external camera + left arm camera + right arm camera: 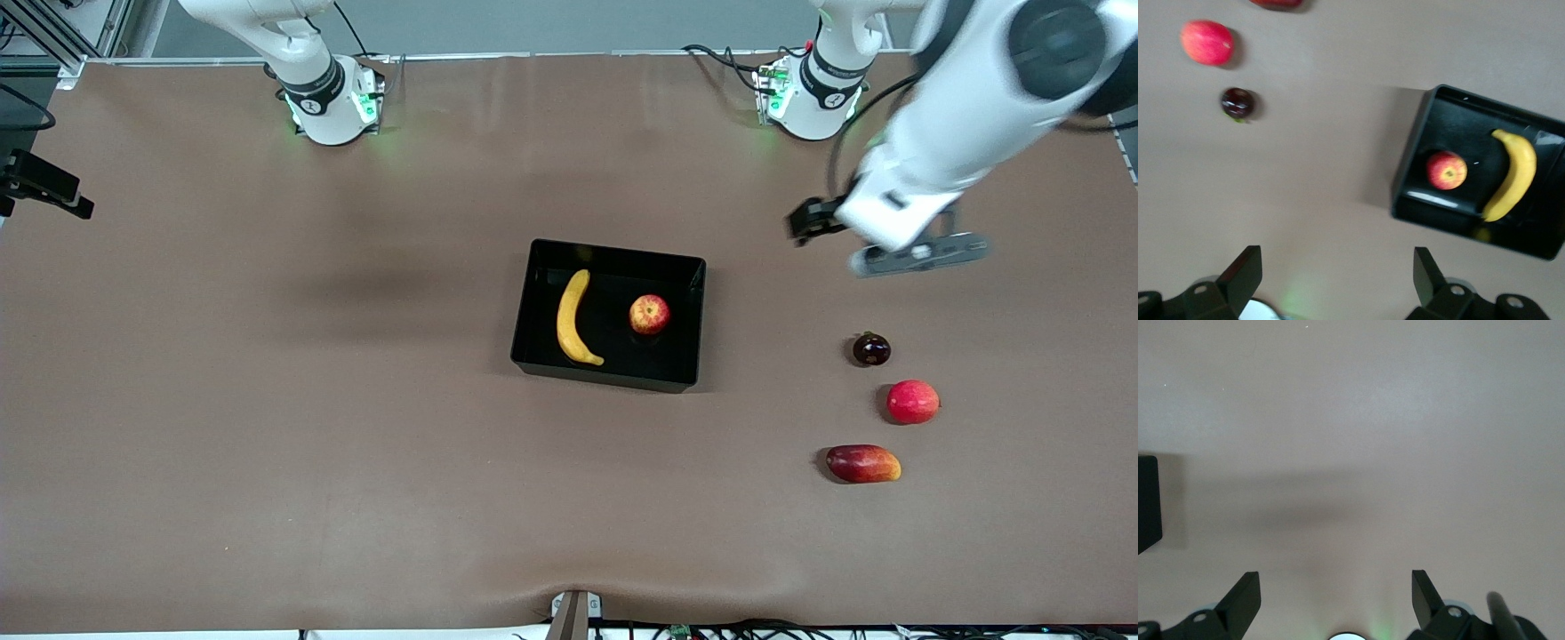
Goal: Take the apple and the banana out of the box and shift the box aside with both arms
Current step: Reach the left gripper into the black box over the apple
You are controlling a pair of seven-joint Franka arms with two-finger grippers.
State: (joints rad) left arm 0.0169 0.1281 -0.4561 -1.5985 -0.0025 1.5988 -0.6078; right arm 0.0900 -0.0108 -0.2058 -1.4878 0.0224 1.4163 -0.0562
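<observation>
A black box (610,316) sits mid-worktop (267,400), holding a banana (573,318) and an apple (650,315). The left hand (1338,280) hovers over bare worktop beside the box, fingers spread, empty. The right hand (1336,600) likewise hangs spread and empty.

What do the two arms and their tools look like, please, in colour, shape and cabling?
Both arms are white and rounded with dark grey joint sections. The left arm carries a black tool with flat wedge-shaped fingers; the right tool matches it. Black cables run to both bases, which glow green.
</observation>
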